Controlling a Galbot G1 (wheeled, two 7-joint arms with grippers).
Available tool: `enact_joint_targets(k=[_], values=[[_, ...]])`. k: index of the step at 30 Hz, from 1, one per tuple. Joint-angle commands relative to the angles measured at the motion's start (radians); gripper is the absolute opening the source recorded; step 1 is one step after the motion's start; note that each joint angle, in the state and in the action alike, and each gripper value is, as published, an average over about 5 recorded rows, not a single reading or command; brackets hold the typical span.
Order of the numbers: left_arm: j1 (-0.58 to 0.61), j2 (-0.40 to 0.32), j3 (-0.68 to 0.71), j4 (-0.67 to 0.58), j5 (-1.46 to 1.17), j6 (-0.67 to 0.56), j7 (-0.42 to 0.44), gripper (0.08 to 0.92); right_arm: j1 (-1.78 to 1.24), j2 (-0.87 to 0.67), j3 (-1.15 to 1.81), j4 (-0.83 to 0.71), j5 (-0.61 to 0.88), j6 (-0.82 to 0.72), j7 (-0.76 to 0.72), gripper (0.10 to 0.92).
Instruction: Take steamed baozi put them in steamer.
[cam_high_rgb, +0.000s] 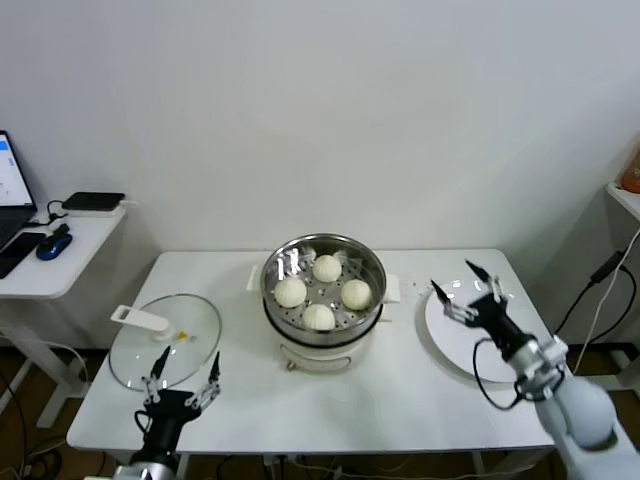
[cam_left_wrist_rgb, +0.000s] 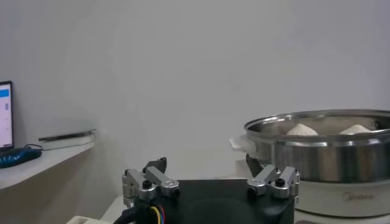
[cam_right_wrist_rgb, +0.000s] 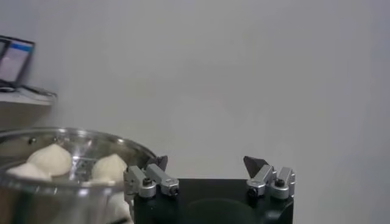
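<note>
Several creamy-white steamed baozi (cam_high_rgb: 319, 317) lie inside the shiny steel steamer (cam_high_rgb: 368, 259) on its white base at the table's middle. In the left wrist view the steamer (cam_left_wrist_rgb: 323, 155) shows two baozi tops (cam_left_wrist_rgb: 301, 129); the right wrist view shows the steamer (cam_right_wrist_rgb: 73, 182) with baozi (cam_right_wrist_rgb: 50, 159). My right gripper (cam_high_rgb: 466, 289) hovers open and empty over the white plate (cam_high_rgb: 450, 340), right of the steamer. Its jaws stand wide in the right wrist view (cam_right_wrist_rgb: 206, 163). My left gripper (cam_high_rgb: 182, 378) stands open and empty at the front left, by the glass lid; the left wrist view (cam_left_wrist_rgb: 206, 164) shows the same.
A round glass lid (cam_high_rgb: 165, 340) with a white handle lies on the table's left. A side desk (cam_high_rgb: 60, 250) with a laptop, mouse and black device stands at far left. Cables hang beside a shelf at the right edge (cam_high_rgb: 600, 275).
</note>
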Motion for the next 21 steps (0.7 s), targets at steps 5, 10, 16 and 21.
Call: enact_joint_targets(k=[5, 10, 16, 21], values=[[-0.019, -0.003, -0.01, 0.007, -0.006, 0.009, 0.003, 0.823, -0.241, 0.358, 0.163, 0.005, -0.041, 0.203, 0.031, 0.823], [-0.024, -0.006, -0.006, 0.012, -0.001, 0.011, 0.008, 0.823, -0.257, 0.378, 0.124, 0.025, -0.046, 0.214, 0.045, 0.823], [-0.025, -0.007, -0.013, 0.017, -0.003, 0.01, 0.011, 0.823, -0.273, 0.388, 0.084, 0.038, -0.047, 0.222, 0.051, 0.823], [-0.02, -0.008, -0.017, 0.016, -0.006, 0.008, 0.018, 0.823, -0.265, 0.376, 0.077, 0.025, -0.041, 0.226, 0.058, 0.823]])
